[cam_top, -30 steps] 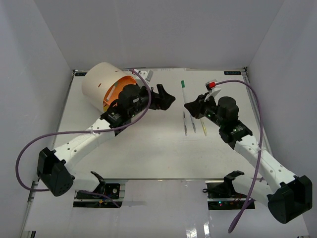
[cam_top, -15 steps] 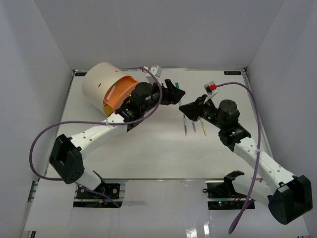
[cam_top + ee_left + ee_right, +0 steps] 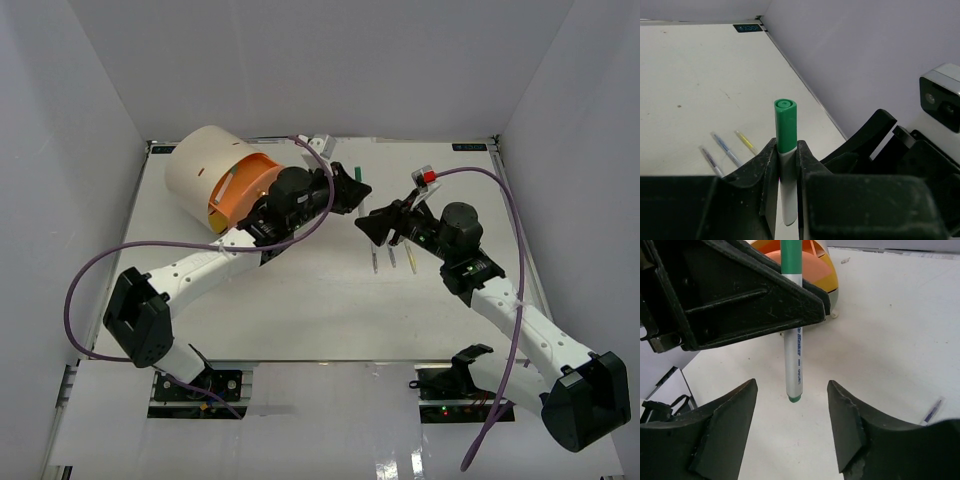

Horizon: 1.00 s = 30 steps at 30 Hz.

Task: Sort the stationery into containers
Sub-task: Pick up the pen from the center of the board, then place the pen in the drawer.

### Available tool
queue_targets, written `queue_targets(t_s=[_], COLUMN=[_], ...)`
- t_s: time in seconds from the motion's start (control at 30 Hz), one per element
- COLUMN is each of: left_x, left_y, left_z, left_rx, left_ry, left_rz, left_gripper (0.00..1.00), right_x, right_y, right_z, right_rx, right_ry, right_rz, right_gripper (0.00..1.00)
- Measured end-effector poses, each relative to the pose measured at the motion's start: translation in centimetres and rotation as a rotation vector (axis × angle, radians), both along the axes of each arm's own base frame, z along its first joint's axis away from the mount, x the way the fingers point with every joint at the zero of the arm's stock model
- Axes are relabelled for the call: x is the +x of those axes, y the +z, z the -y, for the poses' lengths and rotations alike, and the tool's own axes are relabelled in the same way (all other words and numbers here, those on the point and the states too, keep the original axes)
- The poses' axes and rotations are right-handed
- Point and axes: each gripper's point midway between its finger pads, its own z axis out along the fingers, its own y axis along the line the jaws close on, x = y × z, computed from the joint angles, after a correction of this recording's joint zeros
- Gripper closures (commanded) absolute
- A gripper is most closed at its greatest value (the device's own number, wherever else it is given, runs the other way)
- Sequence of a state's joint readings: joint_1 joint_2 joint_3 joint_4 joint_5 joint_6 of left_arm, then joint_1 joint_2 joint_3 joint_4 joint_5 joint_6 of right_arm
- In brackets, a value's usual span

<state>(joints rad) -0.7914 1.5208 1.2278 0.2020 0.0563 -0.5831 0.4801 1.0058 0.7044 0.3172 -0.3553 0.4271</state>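
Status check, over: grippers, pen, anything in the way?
Left gripper shut on green pen. Right gripper open, fingers flanking pen's lower end. Three pens on table.

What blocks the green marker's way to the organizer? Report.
The green marker is clamped in the left pincer; only that arm's own wrist lies between it and the organizer. The right pincer, open, flanks its lower end, off that path.

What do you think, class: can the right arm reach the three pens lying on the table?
Probably yes. The right gripper is open, gripping nothing, and the three pens lie uncovered close by it. The left gripper, shut on the green marker, is not over them.
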Motion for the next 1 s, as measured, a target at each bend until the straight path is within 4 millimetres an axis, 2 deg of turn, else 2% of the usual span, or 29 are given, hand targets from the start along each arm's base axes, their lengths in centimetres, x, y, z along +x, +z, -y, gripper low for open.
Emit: queue_targets(t_s=[0.07, 0.2, 0.3, 0.37, 0.5, 0.63, 0.7, 0.8, 1.0], left_x=[0.3, 1.6, 3.0, 4.0, 5.3, 6.9, 7.6, 8.7, 10.2], left_y=[-0.2, -0.8, 0.8, 2.9, 7.1, 8.6, 7.8, 5.5, -0.3], left_z=[-0.4, -2.6, -5.5, -8.0, -14.2, -20.9, -23.4, -25.5, -26.6], left_rx=[0.029, 0.169, 0.312, 0.407, 0.568, 0.737, 0.827, 0.943, 1.103], left_ry=[0.013, 0.092, 0.181, 0.247, 0.377, 0.498, 0.532, 0.529, 0.445], left_rz=[0.018, 0.06, 0.144, 0.218, 0.337, 0.362, 0.343, 0.296, 0.188], left_gripper=[0.84, 0.84, 0.84, 0.82, 0.82, 0.82, 0.82, 0.79, 0.68], right_x=[0.0, 0.1, 0.0, -0.2, -0.7, -0.7, -0.7, -0.7, -0.9], right_y=[-0.1, -1.0, -1.9, -2.9, -5.3, -6.6, -7.2, -7.8, -9.0], right_z=[0.0, 0.3, 0.5, 0.7, 1.0, 1.1, 1.1, 1.0, 0.7], right_rx=[-0.007, -0.046, -0.071, -0.088, -0.135, -0.168, -0.183, -0.196, -0.218], right_ry=[0.0, -0.007, -0.009, -0.01, -0.007, -0.001, 0.003, 0.011, 0.044], right_rz=[0.003, -0.004, -0.013, -0.025, -0.075, -0.102, -0.112, -0.127, -0.153], right_gripper=[0.22, 0.11, 0.06, 0.05, 0.02, 0.02, 0.02, 0.03, 0.03])
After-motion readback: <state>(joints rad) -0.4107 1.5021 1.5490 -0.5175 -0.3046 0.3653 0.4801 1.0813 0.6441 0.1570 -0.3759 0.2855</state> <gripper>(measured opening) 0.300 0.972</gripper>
